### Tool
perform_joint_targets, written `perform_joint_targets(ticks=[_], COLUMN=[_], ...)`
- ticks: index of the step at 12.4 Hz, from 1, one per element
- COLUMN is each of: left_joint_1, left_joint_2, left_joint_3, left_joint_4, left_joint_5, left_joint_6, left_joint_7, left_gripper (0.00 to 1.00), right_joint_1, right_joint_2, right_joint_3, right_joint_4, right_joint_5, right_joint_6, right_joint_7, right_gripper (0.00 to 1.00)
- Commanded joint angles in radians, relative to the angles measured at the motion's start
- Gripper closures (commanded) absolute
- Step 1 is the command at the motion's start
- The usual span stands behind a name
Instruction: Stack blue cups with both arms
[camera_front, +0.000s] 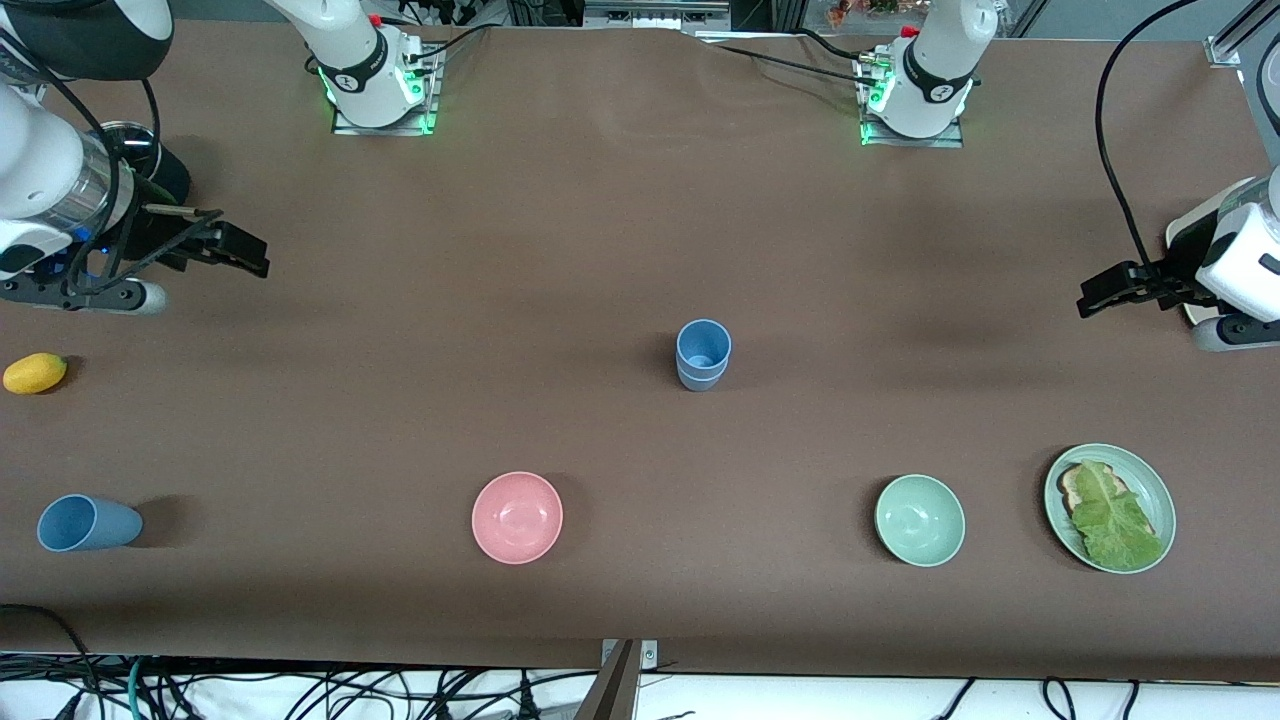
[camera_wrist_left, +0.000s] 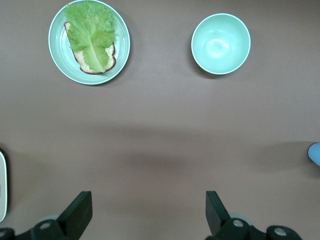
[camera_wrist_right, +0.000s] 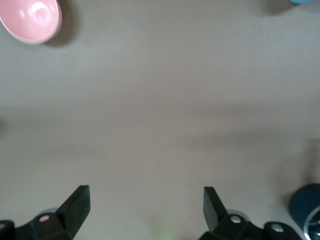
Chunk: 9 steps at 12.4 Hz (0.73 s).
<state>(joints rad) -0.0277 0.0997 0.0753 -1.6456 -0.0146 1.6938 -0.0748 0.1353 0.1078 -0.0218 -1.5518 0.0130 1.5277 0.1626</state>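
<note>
Two blue cups (camera_front: 703, 355) stand nested upright, one inside the other, at the middle of the table; their edge (camera_wrist_left: 315, 153) shows in the left wrist view. A third blue cup (camera_front: 88, 523) lies on its side near the front edge at the right arm's end, and a sliver of this cup (camera_wrist_right: 303, 1) shows in the right wrist view. My right gripper (camera_front: 243, 254) hangs open and empty over the right arm's end, its fingers wide over bare table (camera_wrist_right: 146, 207). At the left arm's end my left gripper (camera_front: 1088, 299) is likewise open and empty (camera_wrist_left: 148, 210).
A pink bowl (camera_front: 517, 517) (camera_wrist_right: 31, 19) and a green bowl (camera_front: 920, 520) (camera_wrist_left: 220, 43) sit nearer the front camera than the nested cups. A green plate (camera_front: 1162, 492) (camera_wrist_left: 57, 55) holds bread and lettuce. A yellow fruit (camera_front: 35, 373) lies at the right arm's end.
</note>
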Motion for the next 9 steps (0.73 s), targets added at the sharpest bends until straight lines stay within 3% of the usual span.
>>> perform_joint_targets(ticks=[1, 2, 9], left_joint_1=[-0.003, -0.001, -0.003], left_joint_2=[0.003, 0.003, 0.005], left_joint_3=[0.006, 0.006, 0.006], left_joint_4=[-0.013, -0.011, -0.013], left_joint_5=[0.024, 0.024, 0.025], left_joint_6=[0.009, 0.009, 0.006], left_joint_7=[0.018, 0.018, 0.018], left_gripper=[0.0, 0.0, 0.0], right_joint_1=[0.0, 0.0, -0.002], right_joint_2=[-0.017, -0.019, -0.019], right_joint_3=[-0.03, -0.035, -0.03], right_joint_4=[0.021, 0.022, 0.024], right_joint_5=[-0.018, -0.027, -0.053], right_joint_6=[-0.055, -0.069, -0.069], right_joint_7=[-0.102, -0.176, -0.186], right_gripper=[0.0, 0.0, 0.0])
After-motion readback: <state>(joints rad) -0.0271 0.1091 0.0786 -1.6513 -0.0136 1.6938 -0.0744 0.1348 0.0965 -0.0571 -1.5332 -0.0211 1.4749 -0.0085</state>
